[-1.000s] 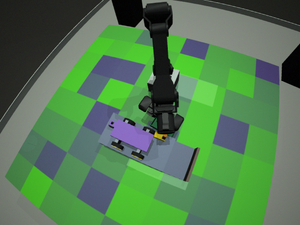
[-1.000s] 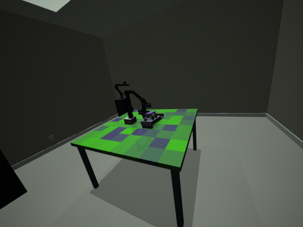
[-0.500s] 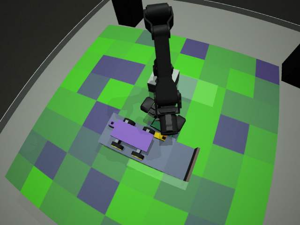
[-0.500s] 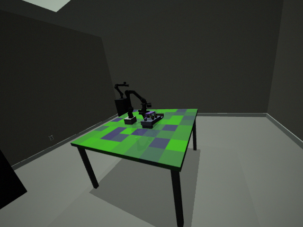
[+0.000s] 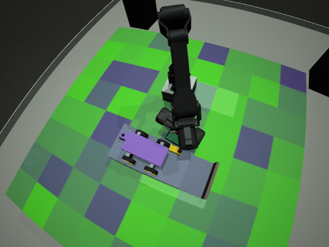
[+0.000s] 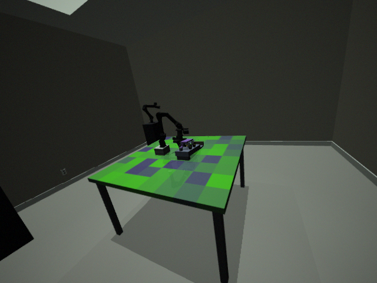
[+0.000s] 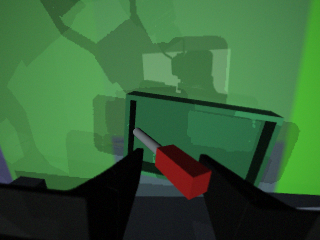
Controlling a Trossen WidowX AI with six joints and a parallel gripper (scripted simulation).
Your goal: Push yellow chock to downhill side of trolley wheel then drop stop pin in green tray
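The purple trolley (image 5: 144, 148) (image 6: 187, 141) stands on the grey ramp (image 5: 196, 175) (image 6: 182, 152). The yellow chock (image 5: 175, 148) is at the downhill side of its front wheel nearest the arm; whether it touches is too small to tell. The stop pin (image 7: 182, 172) (image 5: 173, 131), red head and grey shaft, is out of the ramp and tilted over the green tray (image 7: 225, 132) (image 5: 172, 137). My gripper (image 7: 171, 157) is open, its fingers standing apart on both sides of the red head. Whether the pin rests in the tray cannot be told.
A brown end board (image 5: 210, 180) stands across the ramp's downhill end. The white-topped arm base block (image 5: 166, 89) (image 6: 162, 150) is behind the tray. The arm hangs over the tray and the ramp edge beside the chock.
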